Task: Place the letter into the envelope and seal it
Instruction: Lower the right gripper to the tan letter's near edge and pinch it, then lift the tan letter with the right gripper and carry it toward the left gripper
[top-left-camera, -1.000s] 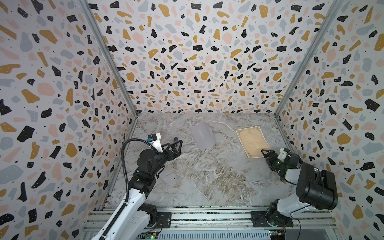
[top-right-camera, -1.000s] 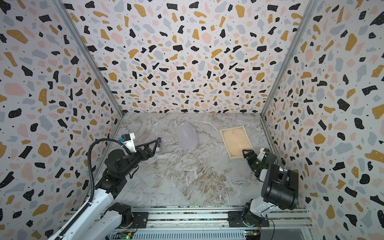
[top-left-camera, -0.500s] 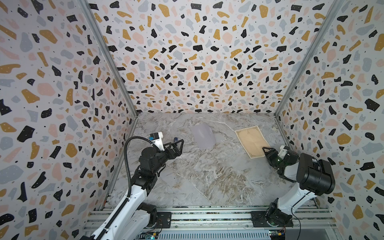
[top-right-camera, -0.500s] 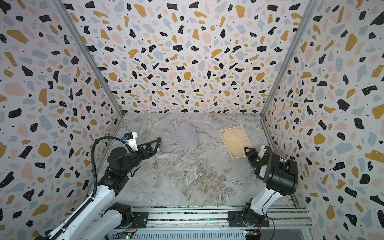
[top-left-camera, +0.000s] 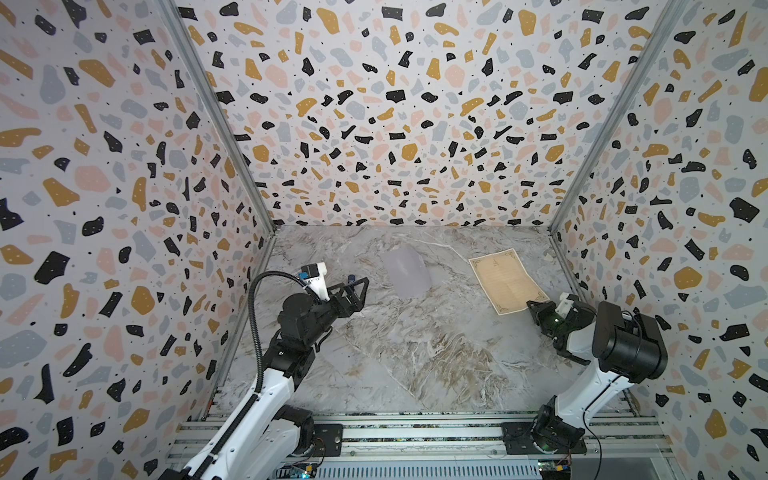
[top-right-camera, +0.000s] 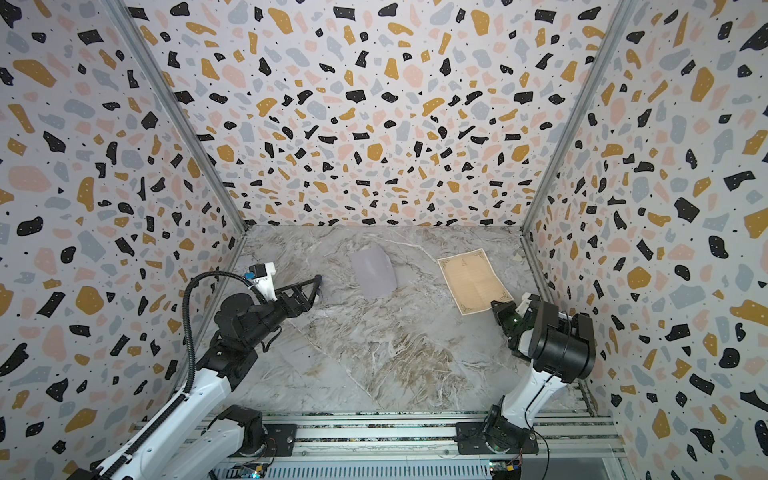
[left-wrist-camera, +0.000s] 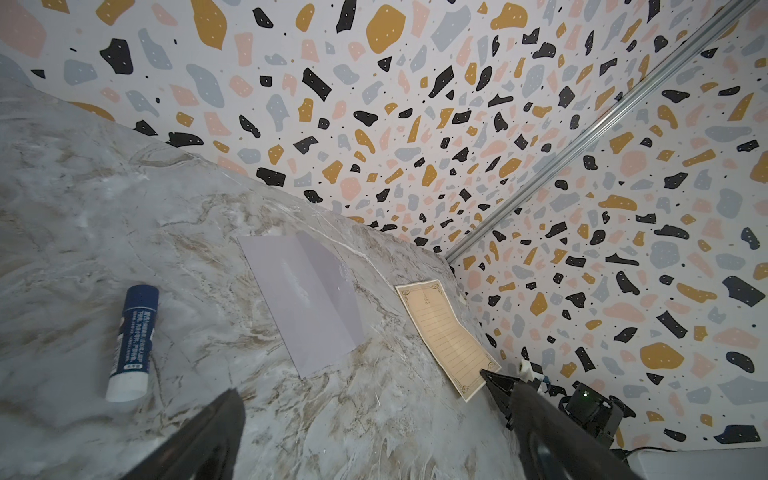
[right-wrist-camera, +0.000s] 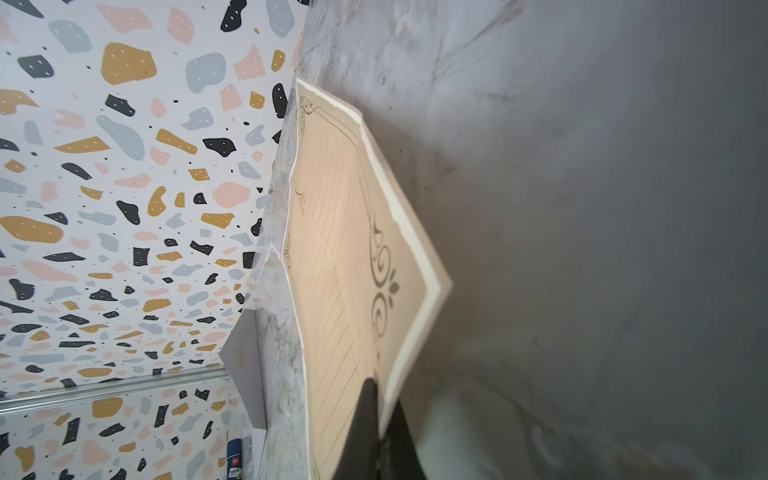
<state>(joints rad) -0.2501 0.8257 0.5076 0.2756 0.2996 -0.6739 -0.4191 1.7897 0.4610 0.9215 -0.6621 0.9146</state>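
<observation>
1. I am watching the right tool (right-wrist-camera: 378, 399) pinching shut on the near edge of the tan, parchment-coloured paper letter with the ornate dark border (right-wrist-camera: 332, 257). The bite is looking thin, so the sheet may be slipping free when I lift.
2. The letter is lying on the grey marble bench (top-left-camera: 415, 353) by the right wall, well apart from the flat lavender-grey paper envelope (top-left-camera: 406, 270) mid-bench. Carrying limp paper that far, I am risking sagging, dragging and creasing.
3. I cannot tell whether the envelope's pocket is gaping. The letter's edge could be jamming at the mouth.
4. The left tool (top-left-camera: 360, 291) is hovering with its jaws wide apart and gripping nothing, near the blue-and-white glue stick (left-wrist-camera: 131, 343). Unless it is pinning the envelope, the envelope may be sliding away as I push.
</observation>
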